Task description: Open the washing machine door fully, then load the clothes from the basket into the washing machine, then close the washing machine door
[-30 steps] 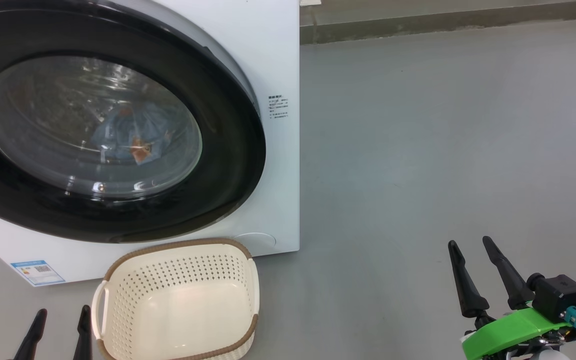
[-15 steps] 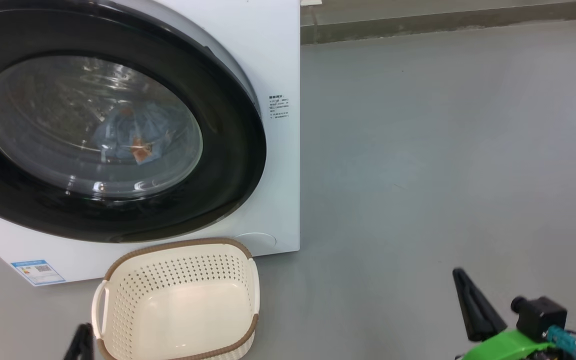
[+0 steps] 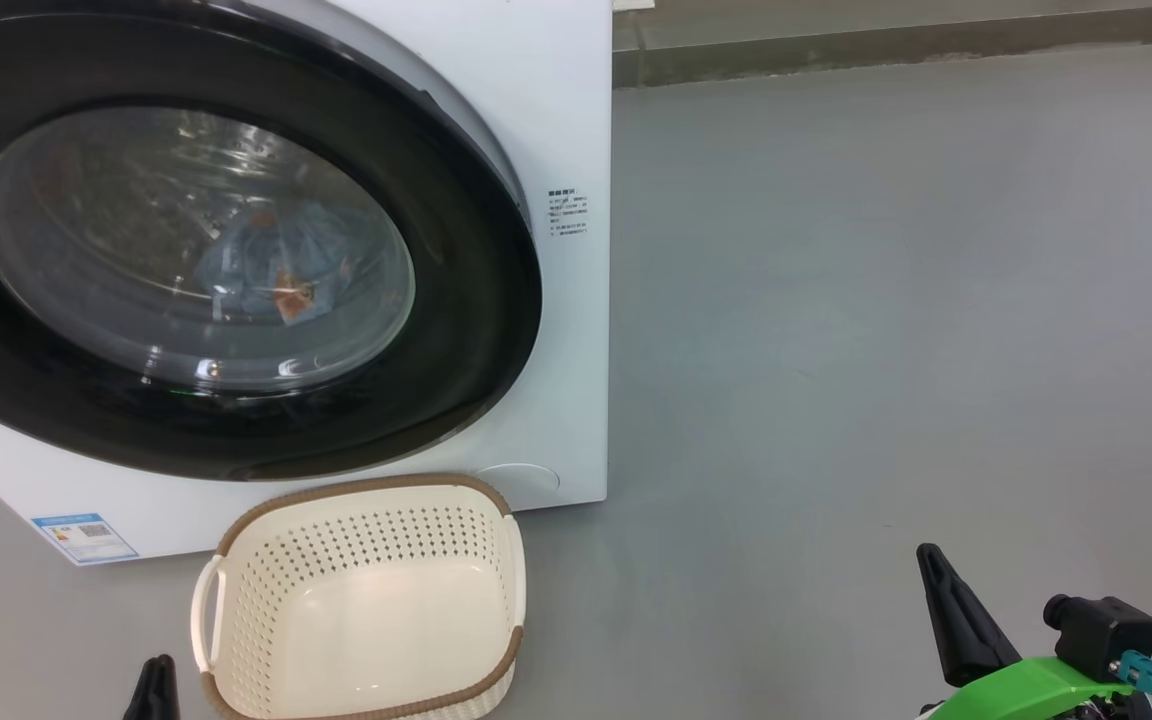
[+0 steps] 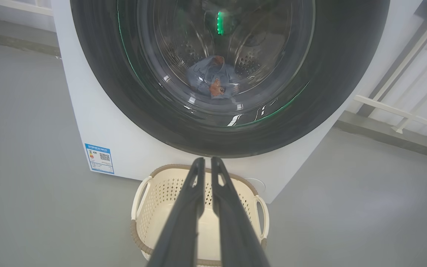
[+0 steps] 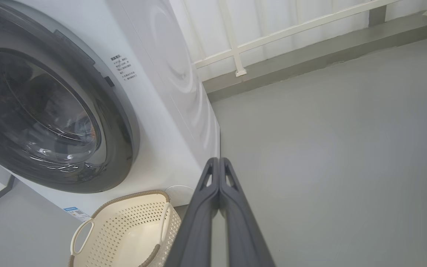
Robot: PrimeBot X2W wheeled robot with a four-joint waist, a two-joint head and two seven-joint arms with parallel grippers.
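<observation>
The washing machine door (image 3: 481,300) looks shut over the clothes (image 3: 271,265), with the near basket (image 3: 361,488) empty. The left gripper (image 4: 205,163) and right gripper (image 5: 219,162) are pinched together, holding nothing. The task seems finished; only backing away remains.

The washing machine door (image 3: 476,300) runs off the head view's left and top edges. Through its glass the clothes (image 3: 276,265) are a dim blue heap, blurred by reflections. The blue label sticker (image 3: 84,537) is too small to read. The basket (image 3: 366,530) is cut off at its near rim.
</observation>
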